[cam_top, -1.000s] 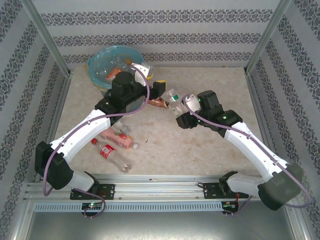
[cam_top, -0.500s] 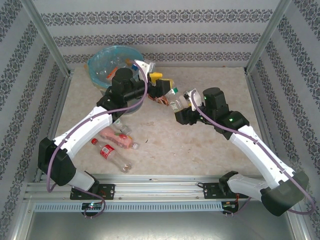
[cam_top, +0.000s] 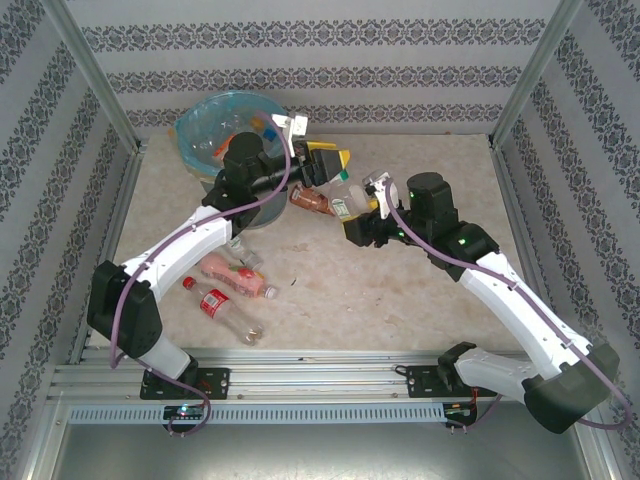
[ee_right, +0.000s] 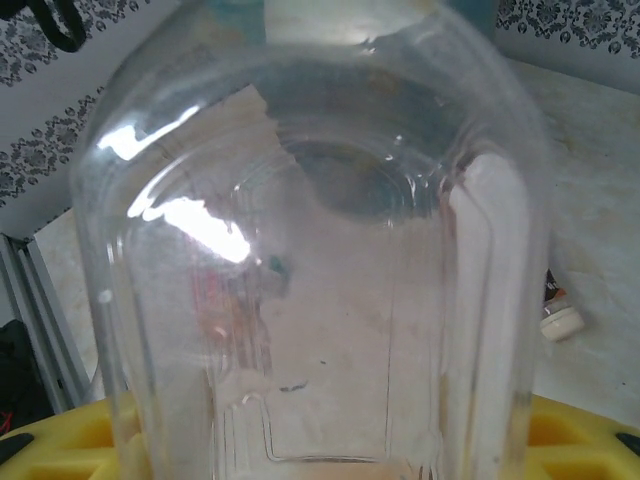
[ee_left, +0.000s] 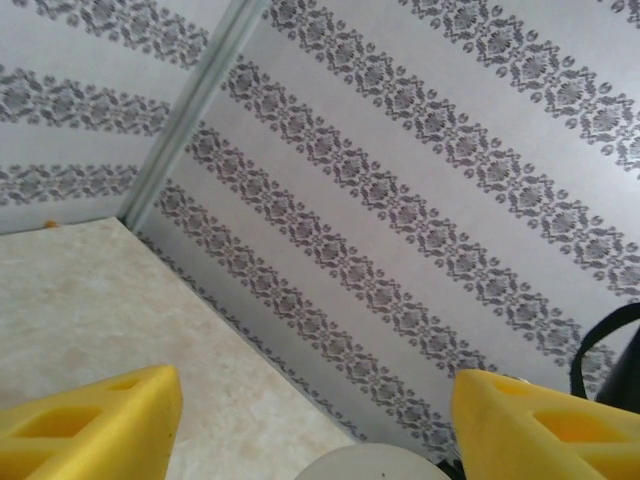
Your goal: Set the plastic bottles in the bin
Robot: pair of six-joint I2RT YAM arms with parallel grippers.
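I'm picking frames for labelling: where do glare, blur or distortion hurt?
Right wrist view: the clear bottle sits at the lens, with white glare patches on its wall and the table warped through it. Left wrist view: yellow fingers soft, wallpaper sharp. Top view: even light, sharp.

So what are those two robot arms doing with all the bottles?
They're tidying plastic bottles into the blue bin at the back, which already has some inside. The right gripper is holding a clear bottle near the middle of the table. The left gripper is open right beside that bottle's top, close to the bin. A pink bottle and a red-labelled bottle lie on the table, not picked up yet.
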